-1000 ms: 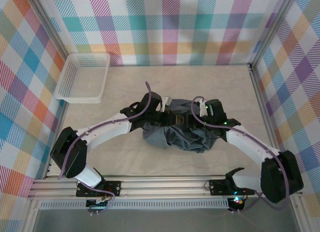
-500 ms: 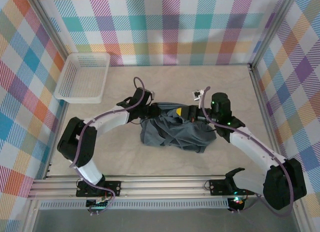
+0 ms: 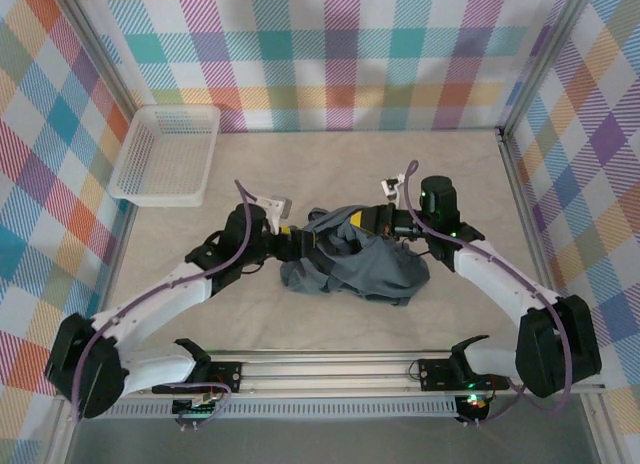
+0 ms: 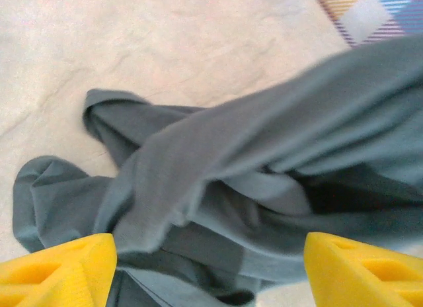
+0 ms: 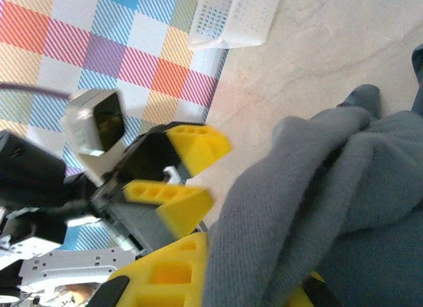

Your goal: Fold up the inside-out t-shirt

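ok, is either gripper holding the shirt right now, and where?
The right gripper is shut on the t-shirt, pinching a bunched fold at the heap's far edge; which part of the garment can't be told. The left gripper is open, holding nothing.

You face pastel plaid walls on three sides of a pale marbled table. A white basket sits far left, and a metal rail runs nearest you.
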`<state>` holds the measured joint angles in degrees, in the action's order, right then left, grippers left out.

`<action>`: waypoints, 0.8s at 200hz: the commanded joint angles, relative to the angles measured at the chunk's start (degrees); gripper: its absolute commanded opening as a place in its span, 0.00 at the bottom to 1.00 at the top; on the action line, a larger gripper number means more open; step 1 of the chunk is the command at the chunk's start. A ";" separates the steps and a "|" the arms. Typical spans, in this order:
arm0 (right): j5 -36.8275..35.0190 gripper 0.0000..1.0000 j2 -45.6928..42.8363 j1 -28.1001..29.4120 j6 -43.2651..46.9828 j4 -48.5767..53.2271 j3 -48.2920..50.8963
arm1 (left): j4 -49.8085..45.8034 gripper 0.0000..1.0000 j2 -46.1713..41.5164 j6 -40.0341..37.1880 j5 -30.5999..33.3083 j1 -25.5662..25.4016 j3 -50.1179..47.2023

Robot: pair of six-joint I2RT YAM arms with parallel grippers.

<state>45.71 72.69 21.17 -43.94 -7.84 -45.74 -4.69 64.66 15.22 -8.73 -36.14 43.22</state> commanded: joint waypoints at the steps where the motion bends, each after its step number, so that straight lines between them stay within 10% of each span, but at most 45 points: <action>1: 1.49 0.00 1.32 -0.39 0.30 1.32 -3.83 | -3.40 0.72 -3.72 -4.66 -0.68 -2.18 -0.63; 38: 0.83 0.00 1.95 -0.35 1.85 4.19 -5.68 | 4.05 0.36 1.27 -1.80 -8.93 -6.43 4.02; 113: 1.58 0.00 0.44 -0.34 0.44 4.64 -5.86 | 9.44 0.58 24.78 -4.49 -5.07 -5.87 18.24; 160: -10.09 0.00 -0.16 -1.65 5.08 17.13 -8.24 | 7.88 0.00 21.79 0.54 -7.87 -4.81 18.96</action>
<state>43.48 73.87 20.93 -42.65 0.21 -50.13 3.42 90.56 13.10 -15.46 -41.54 60.14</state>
